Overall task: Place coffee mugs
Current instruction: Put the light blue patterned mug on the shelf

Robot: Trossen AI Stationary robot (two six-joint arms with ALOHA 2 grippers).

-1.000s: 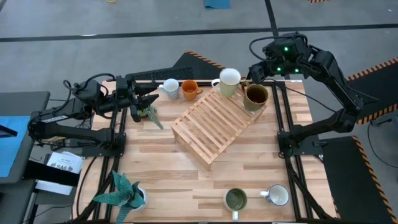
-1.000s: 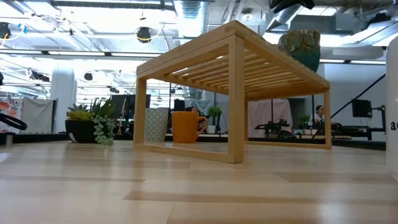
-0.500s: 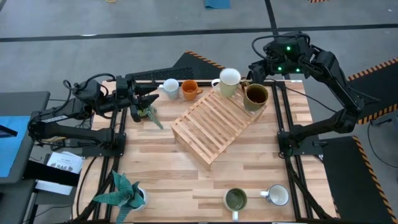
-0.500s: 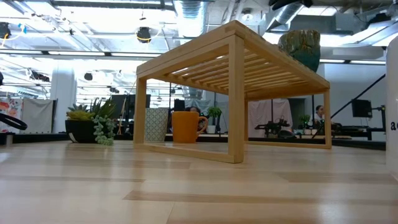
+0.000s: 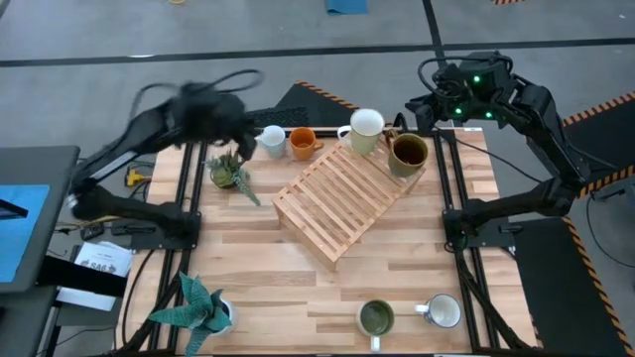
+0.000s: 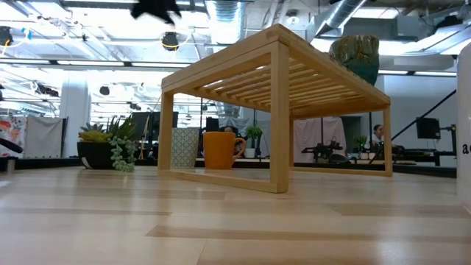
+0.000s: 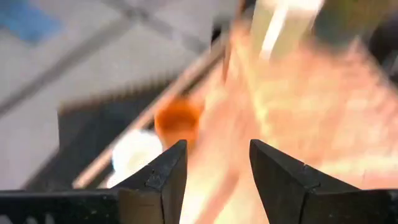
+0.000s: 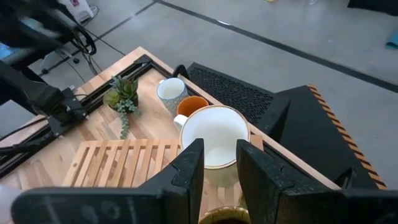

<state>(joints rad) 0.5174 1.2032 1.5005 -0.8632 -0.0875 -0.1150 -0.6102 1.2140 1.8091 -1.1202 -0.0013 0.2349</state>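
Note:
The cream-white mug (image 5: 365, 129) and the dark brown mug (image 5: 407, 152) stand on the far end of the wooden slatted rack (image 5: 342, 198). The pale bluish-white mug (image 5: 271, 141) and the orange mug (image 5: 302, 143) stand on the table at its far edge. A mug with a green inside (image 5: 375, 317) and a white mug (image 5: 443, 310) stand at the near edge. My right gripper (image 5: 415, 106) is open, above and just beyond the brown mug (image 8: 227, 218). My left gripper (image 7: 214, 168) is open and blurred, raised over the table's far left, with the orange mug (image 7: 179, 121) ahead of it.
A small potted plant (image 5: 228, 174) stands left of the rack, and another (image 5: 193, 307) at the near left corner. A dark mat (image 5: 298, 104) lies beyond the far edge. Bare tabletop (image 5: 268, 268) lies in front of the rack.
My left arm has moved fast and a little down from its raised place at the table's left edge toward the far edge and the mugs there; it shows as a blur. My right gripper has drawn back a little to the right, away from the brown mug.

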